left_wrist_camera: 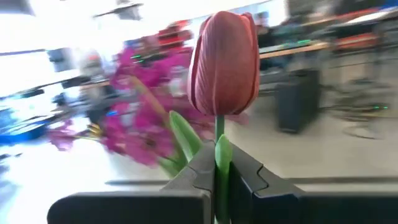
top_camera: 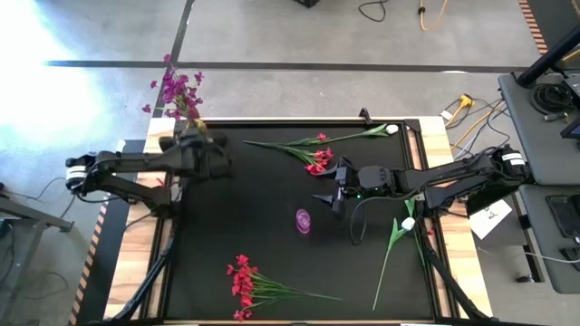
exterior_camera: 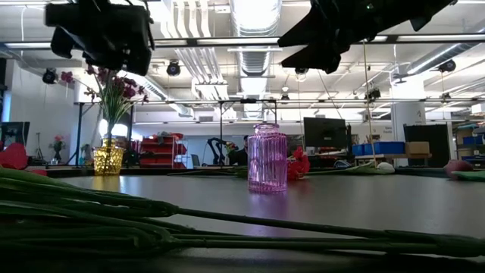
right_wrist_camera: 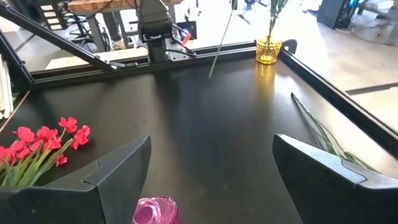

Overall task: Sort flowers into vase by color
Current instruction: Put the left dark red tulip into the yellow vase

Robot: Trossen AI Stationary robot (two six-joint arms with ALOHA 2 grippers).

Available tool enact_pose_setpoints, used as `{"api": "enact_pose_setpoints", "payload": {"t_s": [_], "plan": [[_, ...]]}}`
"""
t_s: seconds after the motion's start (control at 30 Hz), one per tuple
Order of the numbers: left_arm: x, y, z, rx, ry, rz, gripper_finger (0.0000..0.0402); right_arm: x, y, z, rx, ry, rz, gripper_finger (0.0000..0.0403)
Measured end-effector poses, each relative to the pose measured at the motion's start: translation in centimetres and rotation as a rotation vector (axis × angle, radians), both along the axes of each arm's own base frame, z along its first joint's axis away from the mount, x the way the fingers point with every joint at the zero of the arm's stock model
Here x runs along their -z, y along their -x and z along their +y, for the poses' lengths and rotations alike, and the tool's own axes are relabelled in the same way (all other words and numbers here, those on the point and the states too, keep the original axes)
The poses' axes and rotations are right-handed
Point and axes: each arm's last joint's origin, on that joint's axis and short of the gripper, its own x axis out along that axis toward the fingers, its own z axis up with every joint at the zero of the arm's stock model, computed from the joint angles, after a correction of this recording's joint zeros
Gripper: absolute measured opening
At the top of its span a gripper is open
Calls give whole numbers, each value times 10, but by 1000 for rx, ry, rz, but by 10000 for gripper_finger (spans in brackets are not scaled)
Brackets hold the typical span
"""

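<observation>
The left arm reaches along the counter's (top_camera: pixel 272 195) far left edge, its claw (left_wrist_camera: pixel 216 171) pinched on the green stem of a dark red bud (left_wrist_camera: pixel 225 65) beside the yellow vase (top_camera: pixel 188 127) of purple sprays (top_camera: pixel 177 91). The right arm stretches toward mid-counter, its claw (right_wrist_camera: pixel 211 168) spread wide and holding nothing, above the pink vase (top_camera: pixel 303 220); red clusters (top_camera: pixel 243 281) lie near the front edge

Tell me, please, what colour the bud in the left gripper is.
Dark red bud, clearest in the left wrist view.
</observation>
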Motion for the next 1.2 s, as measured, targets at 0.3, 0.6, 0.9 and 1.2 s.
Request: {"api": "enact_pose_setpoints", "payload": {"t_s": [0.3,0.6,0.9,1.2], "plan": [[-7,-61,27,154,260,93,0,-4,-1,0,-21,71,-30,327],[-52,-96,66,390,-61,335,0,-3,-1,1,-22,60,-27,327],[-75,-53,111,260,-209,367,0,3,1,8,-35,19,31,327],[-65,-24,140,133,-171,332,0,3,1,9,-32,3,28,327]]}}
